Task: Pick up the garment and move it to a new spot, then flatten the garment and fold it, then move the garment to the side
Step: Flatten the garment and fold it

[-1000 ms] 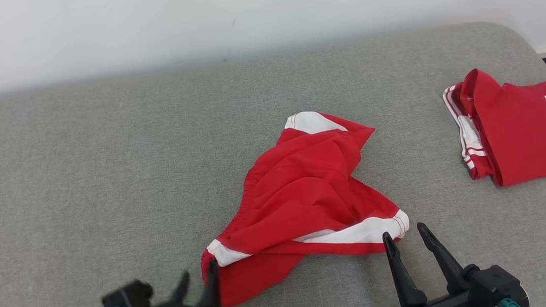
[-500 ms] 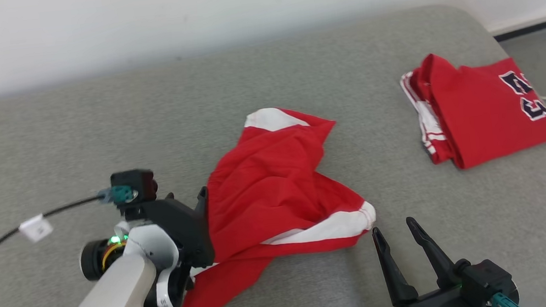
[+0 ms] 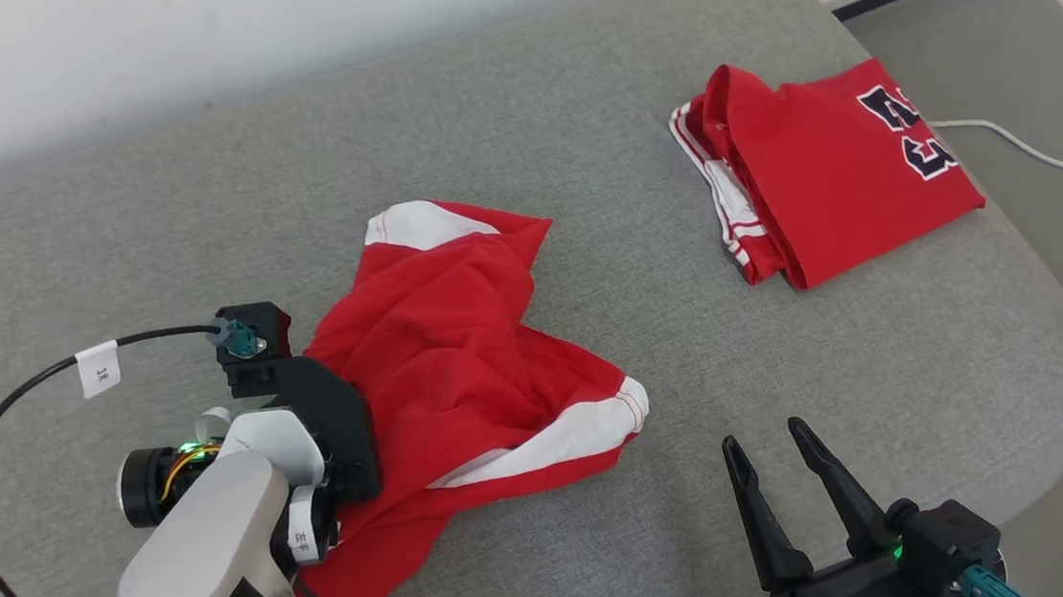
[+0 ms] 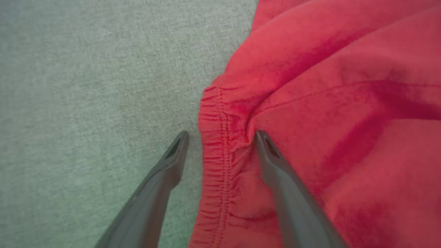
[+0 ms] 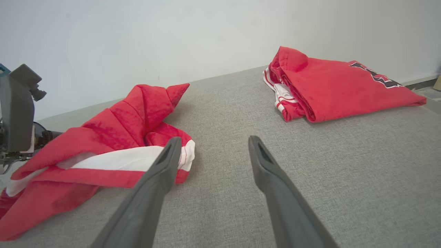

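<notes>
There are two red pieces of clothing lying on the grey surface [image 3: 571,93]. The garment [image 3: 460,362], crumpled, red with white bands, is sitting left of the middle and reaching toward the front edge. A folded shirt [image 3: 819,177] with dark lettering is resting well apart from it, by the far right corner.

Two grippers are working here. The left gripper [image 4: 222,136] is standing at the garment's left side with its jaws wide apart, straddling the gathered waistband. One finger is over bare surface and the other is pressing into red cloth, with nothing clamped. The right gripper [image 3: 765,432] is hovering near the front edge, right of the garment's white-banded hem, with its jaws also spread and holding nothing.
</notes>
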